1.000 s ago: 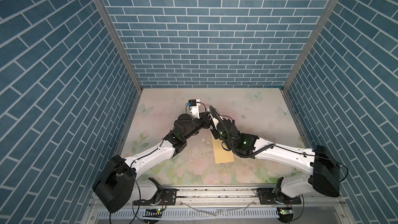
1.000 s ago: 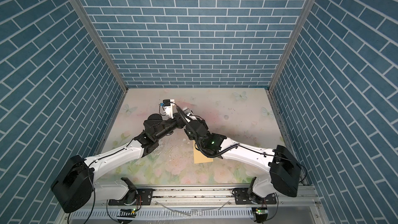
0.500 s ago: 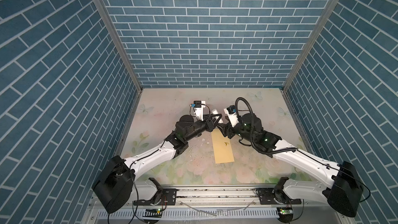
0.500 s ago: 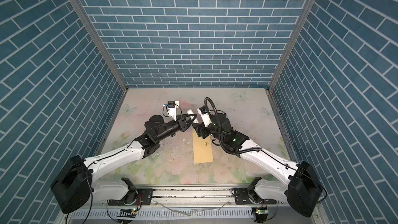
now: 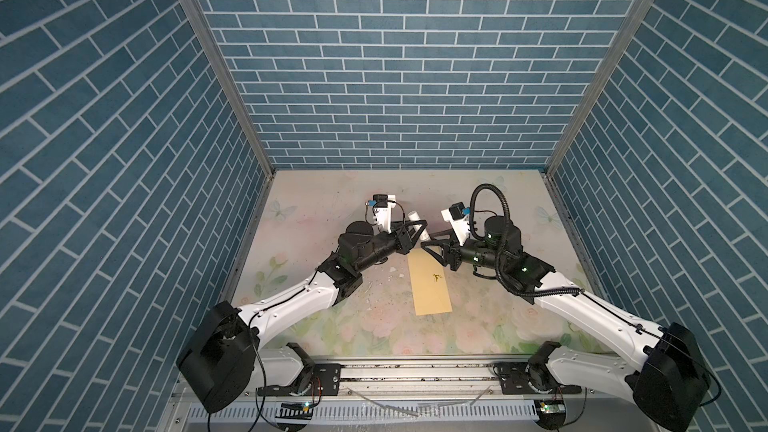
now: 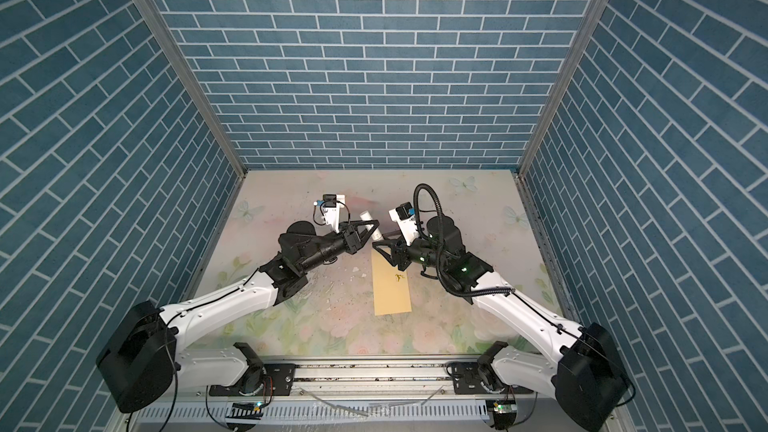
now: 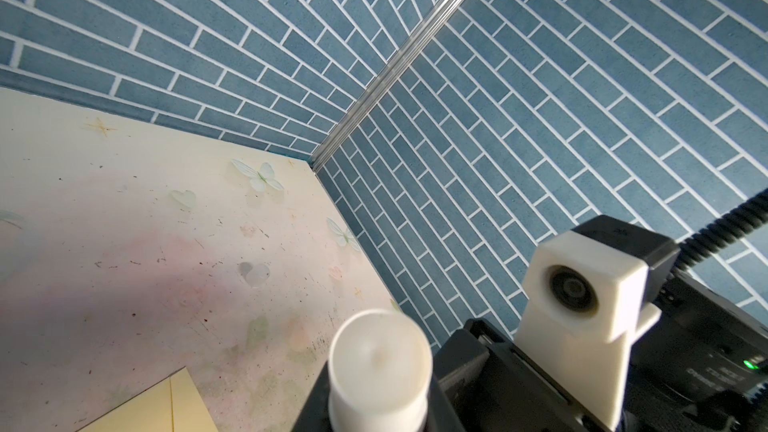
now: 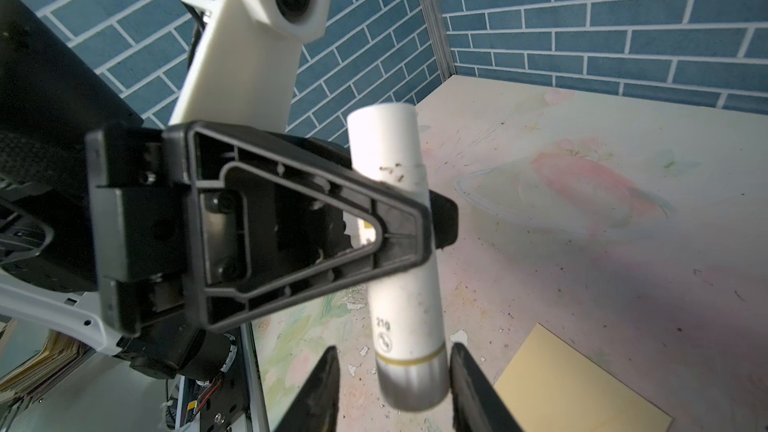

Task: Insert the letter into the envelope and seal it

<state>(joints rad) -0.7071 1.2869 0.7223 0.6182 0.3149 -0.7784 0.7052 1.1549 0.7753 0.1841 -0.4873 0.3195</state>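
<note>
two robot arms meet above the far end of a yellow-tan envelope [image 5: 430,288], which lies flat near the middle of a flower-printed table [image 5: 478,317] and shows in both top views. the left gripper [image 5: 420,228] is clamped across the middle of a white glue stick [image 8: 405,313], holding it tilted and off the table. in the right wrist view the right gripper [image 8: 394,353] has its two fingers spread either side of the stick's grey end. a gap shows beside one finger [image 8: 320,392], so it has not closed on anything. the letter is not visible in any view; most likely it is already inside the envelope, though the pictures cannot confirm this. the envelope's flap end is hidden beneath the grippers, so whether it is open or folded down cannot be told. judging from this, the task is in its sealing step, with the glue being made ready. the next move probably calls for the right fingers to close squarely on the grey end while the left holds firm, so the stick can be twisted or passed across without slipping. counted: two arms, two grippers, one envelope, one glue stick, no letter in sight, and a scatter of small white scraps [image 5: 392,270] on the table, too small to count.
</note>
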